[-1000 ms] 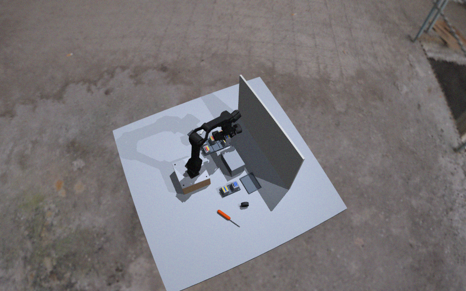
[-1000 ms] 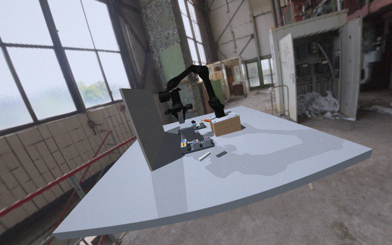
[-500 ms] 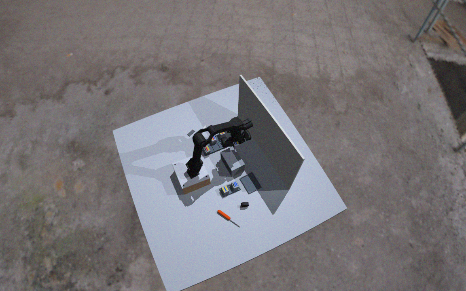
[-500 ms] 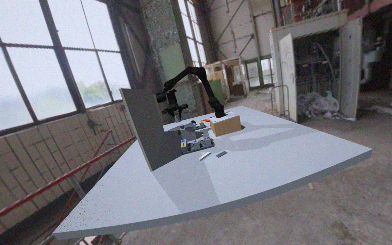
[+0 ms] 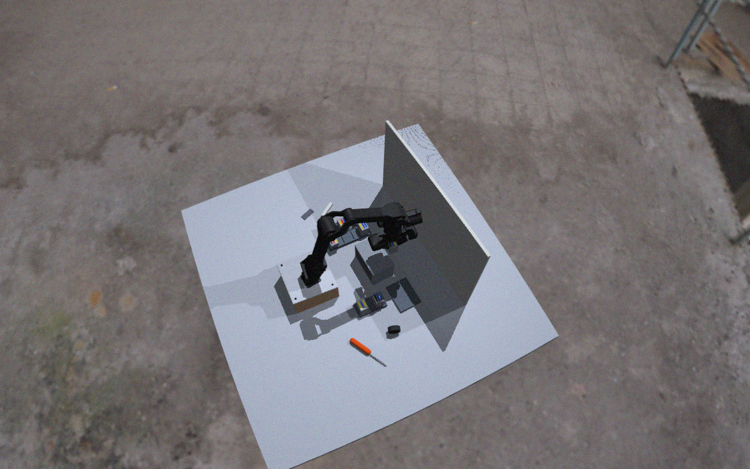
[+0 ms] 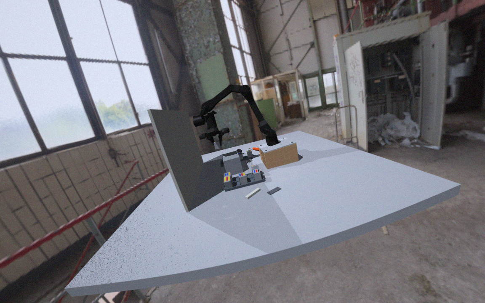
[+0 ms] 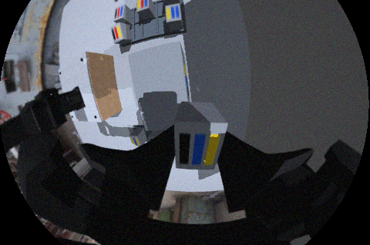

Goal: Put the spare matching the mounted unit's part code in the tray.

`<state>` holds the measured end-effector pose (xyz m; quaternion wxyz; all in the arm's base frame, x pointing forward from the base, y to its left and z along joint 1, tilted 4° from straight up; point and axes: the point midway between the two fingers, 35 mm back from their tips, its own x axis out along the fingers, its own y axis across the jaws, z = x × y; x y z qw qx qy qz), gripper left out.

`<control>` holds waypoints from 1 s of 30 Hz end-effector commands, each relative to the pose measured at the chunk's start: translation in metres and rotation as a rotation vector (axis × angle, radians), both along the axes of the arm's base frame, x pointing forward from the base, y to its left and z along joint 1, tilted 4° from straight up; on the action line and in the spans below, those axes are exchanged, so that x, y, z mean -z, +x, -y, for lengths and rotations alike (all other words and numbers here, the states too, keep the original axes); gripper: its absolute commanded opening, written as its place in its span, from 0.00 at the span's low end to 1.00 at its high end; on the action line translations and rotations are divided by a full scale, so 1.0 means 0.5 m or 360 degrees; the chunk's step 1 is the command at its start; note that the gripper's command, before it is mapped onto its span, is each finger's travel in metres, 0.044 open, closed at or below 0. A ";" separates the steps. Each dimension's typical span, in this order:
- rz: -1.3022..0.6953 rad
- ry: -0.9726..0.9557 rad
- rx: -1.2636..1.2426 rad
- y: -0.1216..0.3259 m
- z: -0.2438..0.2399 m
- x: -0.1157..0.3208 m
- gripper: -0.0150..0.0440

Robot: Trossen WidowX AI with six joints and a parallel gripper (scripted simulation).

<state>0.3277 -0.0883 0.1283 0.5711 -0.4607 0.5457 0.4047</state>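
1. Jaws closed on a grey block with black, blue and yellow stripes [image 5: 392, 245] [image 6: 216, 145] [image 7: 198, 149]; grip looks firm, block raised well above the counter [image 5: 308, 396] [image 6: 331, 192] [image 7: 89, 25].
2. Arm is over the area around the plain grey mounted box [image 5: 380, 265] [image 6: 232, 164] [image 7: 158, 64]. Its back faces the tall dark upright panel [image 5: 433, 212] [image 6: 172, 158] [image 7: 301, 56]; yellow and blue show edge-on there, full code unreadable.
3. Done: one spare picked. Five other striped blocks stand in and at the dark slotted rack [image 5: 349, 236] [image 6: 245, 184] [image 7: 149, 31]. Match of the held spare: not confirmed.
4. Left: if the code agrees, carry to the shallow dark tray [image 5: 405, 298], right of the box in the top view, lower, release. No spare seen in it.
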 end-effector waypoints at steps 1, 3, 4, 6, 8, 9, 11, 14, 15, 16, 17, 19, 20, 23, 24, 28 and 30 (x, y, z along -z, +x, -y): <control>0.0003 -0.0001 -0.0025 -0.002 0.055 -0.004 0.25; 0.0003 -0.0004 -0.0036 -0.005 0.079 -0.005 0.25; 0.0002 -0.0006 -0.0041 -0.006 0.091 -0.005 0.25; 0.0002 -0.0010 -0.0052 -0.011 0.115 -0.006 0.25; 0.0002 -0.0014 -0.0062 -0.016 0.139 -0.007 0.25; 0.0001 -0.0016 -0.0067 -0.019 0.151 -0.008 0.25; 0.0001 -0.0020 -0.0078 -0.025 0.176 -0.008 0.25; 0.0000 -0.0026 -0.0093 -0.037 0.212 -0.009 0.25; -0.0001 -0.0028 -0.0098 -0.041 0.224 -0.010 0.25; -0.0001 -0.0030 -0.0104 -0.046 0.236 -0.010 0.25; -0.0002 -0.0032 -0.0109 -0.050 0.248 -0.010 0.25; -0.0003 -0.0036 -0.0119 -0.061 0.271 -0.011 0.25; -0.0003 -0.0038 -0.0124 -0.065 0.281 -0.011 0.25; -0.0003 -0.0040 -0.0127 -0.069 0.289 -0.011 0.25; -0.0003 -0.0040 -0.0127 -0.069 0.289 -0.011 0.25; -0.0003 -0.0040 -0.0127 -0.068 0.291 -0.008 0.25; -0.0003 -0.0040 -0.0127 -0.066 0.291 -0.003 0.25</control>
